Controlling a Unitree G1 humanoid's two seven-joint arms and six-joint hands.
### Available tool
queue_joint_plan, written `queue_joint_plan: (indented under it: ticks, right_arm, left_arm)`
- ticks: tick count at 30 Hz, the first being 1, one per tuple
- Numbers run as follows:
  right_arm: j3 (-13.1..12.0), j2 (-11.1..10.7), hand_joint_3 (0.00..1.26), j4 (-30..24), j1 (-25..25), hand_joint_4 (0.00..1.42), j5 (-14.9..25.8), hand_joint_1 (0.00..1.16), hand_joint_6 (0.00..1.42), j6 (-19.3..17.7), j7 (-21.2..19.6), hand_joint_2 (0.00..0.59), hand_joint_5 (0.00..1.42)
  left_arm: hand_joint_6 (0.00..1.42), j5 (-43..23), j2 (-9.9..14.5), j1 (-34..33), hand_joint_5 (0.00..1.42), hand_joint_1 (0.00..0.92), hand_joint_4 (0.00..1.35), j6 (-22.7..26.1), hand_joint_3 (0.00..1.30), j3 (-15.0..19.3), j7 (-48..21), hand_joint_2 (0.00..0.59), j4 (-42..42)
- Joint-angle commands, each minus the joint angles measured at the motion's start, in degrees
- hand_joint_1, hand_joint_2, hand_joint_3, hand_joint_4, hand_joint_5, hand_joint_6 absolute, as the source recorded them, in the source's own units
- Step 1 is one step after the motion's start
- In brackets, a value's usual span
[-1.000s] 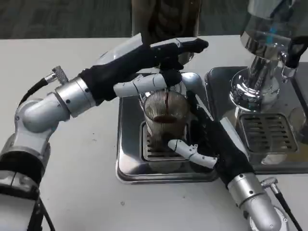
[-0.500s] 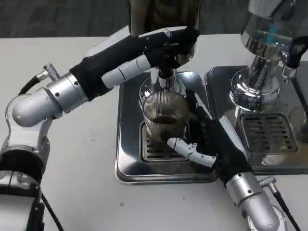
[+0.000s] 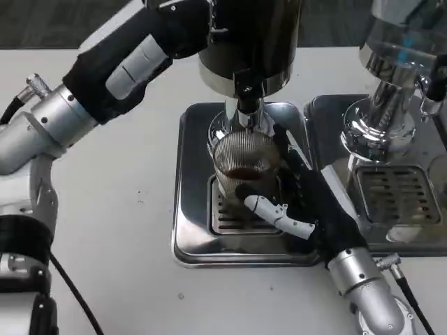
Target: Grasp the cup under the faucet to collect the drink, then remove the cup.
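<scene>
A ribbed glass cup point(image 3: 243, 167) with dark drink in its lower part stands on the grate of the steel drip tray point(image 3: 192, 230), directly below the faucet spout point(image 3: 246, 105) of the dark dispenser. My right hand point(image 3: 300, 199) wraps around the cup from the right, thumb across its front, and grips it. My left hand point(image 3: 183, 24) is raised at the top of the dispenser, its fingertips hidden against the dark body. No stream is visible from the spout.
A second dispenser with a chrome base point(image 3: 380, 132) and its own drip tray point(image 3: 391, 195) stands to the right, close to my right forearm. White table surface point(image 3: 119, 230) lies to the left and front.
My left arm has lifted from the faucet lever up and back to the dispenser top. The pour seen one second ago has stopped. The camera has tilted slightly; my right hand stays on the cup.
</scene>
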Motion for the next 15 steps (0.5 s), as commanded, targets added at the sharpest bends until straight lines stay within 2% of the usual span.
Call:
queue_joint_plan:
  ticks: [1,4,6,15]
  right_arm:
    - [-0.13,0.53,0.00,1.36,0.35,0.00,0.01,0.66,0.08,0.02,0.09,0.223,0.00]
    - [-0.11,0.52,0.00,1.24,0.54,0.00,-0.40,0.66,0.08,-0.49,-0.47,0.223,0.00]
    - [0.08,0.26,0.00,1.00,0.67,0.00,-1.19,0.66,0.08,-0.95,-1.27,0.224,0.00]
    - [0.94,-0.74,0.00,0.17,0.64,0.00,-3.74,0.64,0.07,-1.29,-2.76,0.224,0.00]
  left_arm:
    - [0.27,-5.57,0.28,3.33,0.39,0.000,0.40,6.05,0.39,3.63,-0.20,0.115,-6.54]
    - [0.39,-7.02,0.52,5.34,0.51,0.000,0.50,8.78,0.47,5.31,0.93,0.107,-9.95]
    - [0.45,-6.65,1.36,7.60,0.58,0.000,0.56,8.92,0.50,6.48,2.08,0.100,-10.84]
    - [0.41,-0.93,4.53,14.04,0.55,0.000,0.51,5.89,0.48,6.68,5.13,0.093,-4.94]
